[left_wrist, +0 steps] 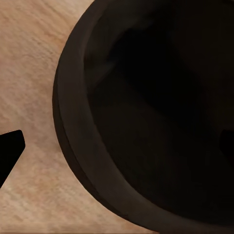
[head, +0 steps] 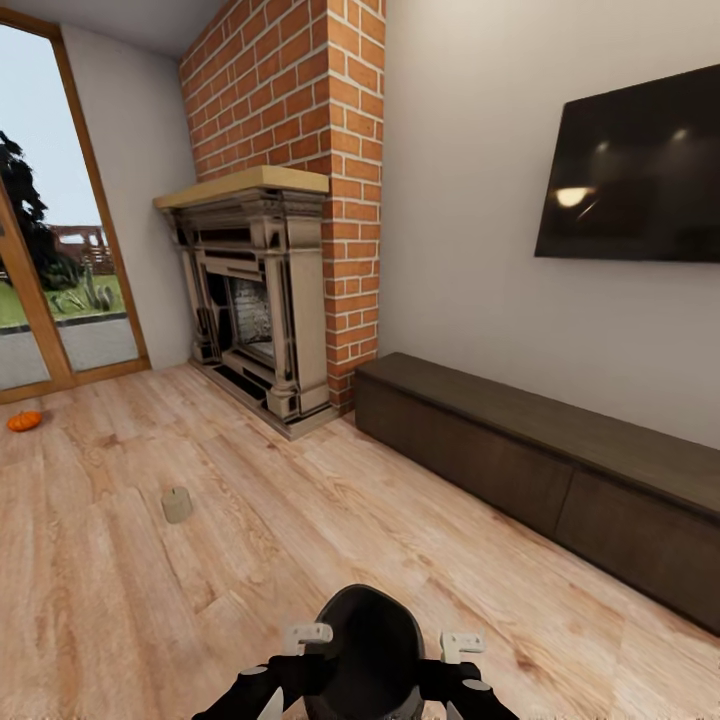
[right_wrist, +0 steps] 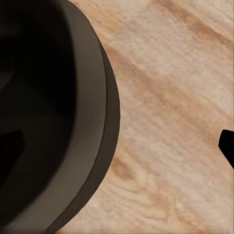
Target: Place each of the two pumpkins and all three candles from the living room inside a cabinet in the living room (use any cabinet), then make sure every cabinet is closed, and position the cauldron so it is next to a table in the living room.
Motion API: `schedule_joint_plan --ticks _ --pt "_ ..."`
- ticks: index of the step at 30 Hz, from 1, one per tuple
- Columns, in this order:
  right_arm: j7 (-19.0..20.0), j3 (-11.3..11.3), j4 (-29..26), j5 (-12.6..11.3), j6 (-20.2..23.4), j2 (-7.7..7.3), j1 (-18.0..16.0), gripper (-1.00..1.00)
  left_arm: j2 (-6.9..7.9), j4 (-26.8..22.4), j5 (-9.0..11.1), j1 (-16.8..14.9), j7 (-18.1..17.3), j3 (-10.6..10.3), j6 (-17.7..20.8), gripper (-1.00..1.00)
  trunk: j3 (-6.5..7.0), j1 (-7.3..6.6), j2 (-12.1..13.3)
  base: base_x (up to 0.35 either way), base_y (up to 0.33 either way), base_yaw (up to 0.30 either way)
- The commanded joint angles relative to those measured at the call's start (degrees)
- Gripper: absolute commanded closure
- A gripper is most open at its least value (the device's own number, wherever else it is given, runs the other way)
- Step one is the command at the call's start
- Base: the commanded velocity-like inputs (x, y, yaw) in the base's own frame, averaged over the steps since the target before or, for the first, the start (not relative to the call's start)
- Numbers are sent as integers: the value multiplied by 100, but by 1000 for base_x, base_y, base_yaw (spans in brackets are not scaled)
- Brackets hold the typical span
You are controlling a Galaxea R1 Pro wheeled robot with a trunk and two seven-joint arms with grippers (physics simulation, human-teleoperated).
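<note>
A brick chimney [head: 300, 110] with fireplace [head: 255, 300] stands centre-left, a dark television [head: 635, 170] upper right, wood floor [head: 300, 520] below.

Head view looks forward and down across the wood floor [head: 300, 520] toward the cabinet [head: 520, 450]. Both wrist views look steeply down, very close, sharing with it the cauldron [head: 370, 640] rim and floor

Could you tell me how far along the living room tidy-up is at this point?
Early. In hand: both arms flank the cauldron. Done: the cabinet looks closed. Left: one pumpkin and one candle lie on the floor; the rest is unaccounted for.
</note>
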Motion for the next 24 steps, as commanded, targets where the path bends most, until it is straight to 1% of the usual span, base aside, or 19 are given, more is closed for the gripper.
schedule_joint_plan --ticks 1,2,15,17,20,24 --pt "-19 3 -7 -18 15 2 -1 -100 1 -12 28 0 -12 -4 37 -100 -29 1 -4 0 0 0" --pt "-14 3 -7 -16 16 3 -1 -100 1 -12 28 0 -12 -4 36 -100 -51 4 -6 0 0 0" --pt "74 21 -7 -14 -6 40 -1 -100 1 -12 28 0 -10 -4 33 -100 -51 4 -6 0 0 0" --pt "161 21 -3 -14 -87 44 -1 -100 1 -12 28 0 -11 -4 33 -100 -51 4 -6 0 0 0" --pt "395 21 16 -14 -161 46 -1 -100 0 -12 28 0 -12 -4 33 -100 -51 4 -6 0 0 0" --pt "480 21 33 -14 -192 47 -1 -100 1 -12 28 0 -11 -4 33 -100 -51 4 -6 0 0 0"
